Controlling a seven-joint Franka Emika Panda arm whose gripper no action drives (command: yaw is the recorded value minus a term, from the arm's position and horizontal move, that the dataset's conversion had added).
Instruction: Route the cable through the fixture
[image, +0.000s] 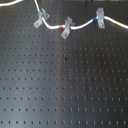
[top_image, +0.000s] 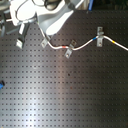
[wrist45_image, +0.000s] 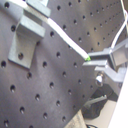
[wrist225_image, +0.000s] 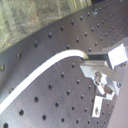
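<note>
You've got the cable (image: 80, 25) strung along the far edge of the black perforated board (image: 65, 85) in the first exterior view, passing through all three grey clips: the left clip (image: 40, 20), the middle clip (image: 66, 27) just past the red band, and the right clip (image: 100, 18) between the blue and yellow bands. In both wrist views the gripper (wrist45_image: 95, 62) looks pinched onto the cable partway along, though it's blurry enough that I wouldn't swear to it.

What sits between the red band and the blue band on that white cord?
In the first exterior view, a grey clip sits beside the red band; another clip comes after the blue band, white cable running between.
</note>
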